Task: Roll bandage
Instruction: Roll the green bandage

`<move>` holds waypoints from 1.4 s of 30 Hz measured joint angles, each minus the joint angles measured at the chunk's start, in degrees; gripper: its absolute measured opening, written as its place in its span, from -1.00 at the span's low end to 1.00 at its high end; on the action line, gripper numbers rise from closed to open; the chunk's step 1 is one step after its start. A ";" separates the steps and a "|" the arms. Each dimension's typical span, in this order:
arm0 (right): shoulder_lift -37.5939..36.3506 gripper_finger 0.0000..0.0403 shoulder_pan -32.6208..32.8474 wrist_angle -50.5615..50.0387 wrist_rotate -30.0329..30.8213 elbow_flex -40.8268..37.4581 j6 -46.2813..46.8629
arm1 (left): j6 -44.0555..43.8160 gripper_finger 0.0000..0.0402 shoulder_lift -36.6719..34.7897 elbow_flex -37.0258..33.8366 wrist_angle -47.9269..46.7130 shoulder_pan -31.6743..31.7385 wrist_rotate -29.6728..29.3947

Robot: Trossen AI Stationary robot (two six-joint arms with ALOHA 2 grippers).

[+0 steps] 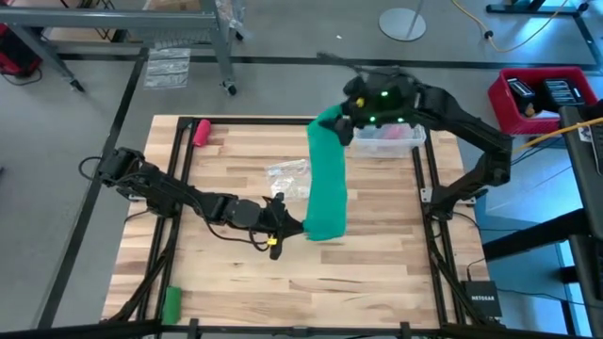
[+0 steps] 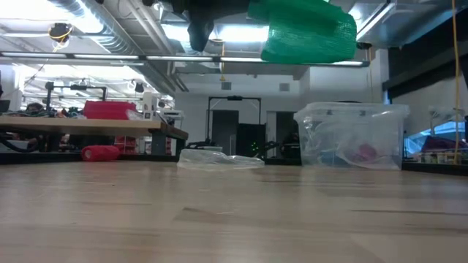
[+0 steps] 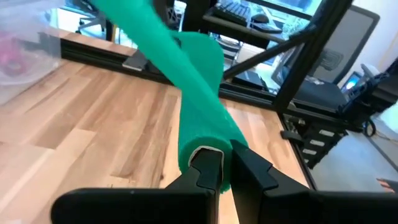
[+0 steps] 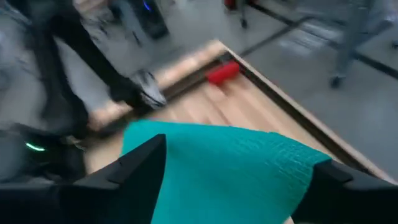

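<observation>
Two grippers: both on one bandage
Left gripper: your fingers are pinched nearly together on the strip's lower end, above the table near its middle
Right gripper: your fingers stand spread wide at the strip's upper end, cloth lying between them; whether they press it, you cannot tell
Bandage: teal-green, soft, finely ribbed band, stretched between both arms, clear of the wood
Clear bin: rigid plastic, lidded, by the far edge
Red roll: short cylinder at the far left corner

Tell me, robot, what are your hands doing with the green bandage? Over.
Left gripper shut on bandage near end. Right gripper open around far end, raised. Nothing blocking.
</observation>
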 joint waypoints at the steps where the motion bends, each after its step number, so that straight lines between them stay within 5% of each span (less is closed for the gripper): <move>1: -0.39 0.39 -0.04 0.11 -2.50 0.00 0.80 | 0.00 -0.92 0.00 0.01 0.01 0.10 0.01; 6: -1.27 0.39 -0.34 -13.13 -8.34 0.00 -0.94 | -0.24 -0.92 0.00 0.01 0.44 0.35 0.20; 10: -0.98 0.39 -0.33 -17.43 0.81 -0.01 -0.39 | -0.28 -0.92 0.00 0.01 0.99 0.26 0.20; 16: -0.42 0.39 2.52 -3.00 16.02 -0.05 -1.09 | -0.28 -0.92 0.00 0.01 1.58 0.48 -0.17; 20: 1.46 0.39 3.92 3.59 10.29 -0.04 -6.63 | -0.26 -0.92 0.00 0.01 1.56 0.46 -0.15; 24: 3.57 0.39 4.65 -4.54 4.51 -0.04 -10.53 | -0.24 -0.92 0.00 0.01 1.36 0.45 0.10; 29: 4.68 0.39 4.56 -16.28 15.09 -0.12 -11.46 | 0.00 -0.92 0.00 0.01 1.25 0.44 0.18; 34: 2.03 0.39 4.58 -8.20 23.48 -0.11 -9.41 | -0.17 -0.92 0.00 0.01 1.34 0.46 -0.05; 36: 1.09 0.39 4.56 -4.09 20.18 -0.07 -8.19 | -0.20 -0.92 0.00 0.01 1.38 0.46 -0.13; 42: 0.95 0.39 3.84 -5.78 -3.21 -0.02 -0.41 | -0.70 -0.92 0.00 0.01 1.23 0.42 0.21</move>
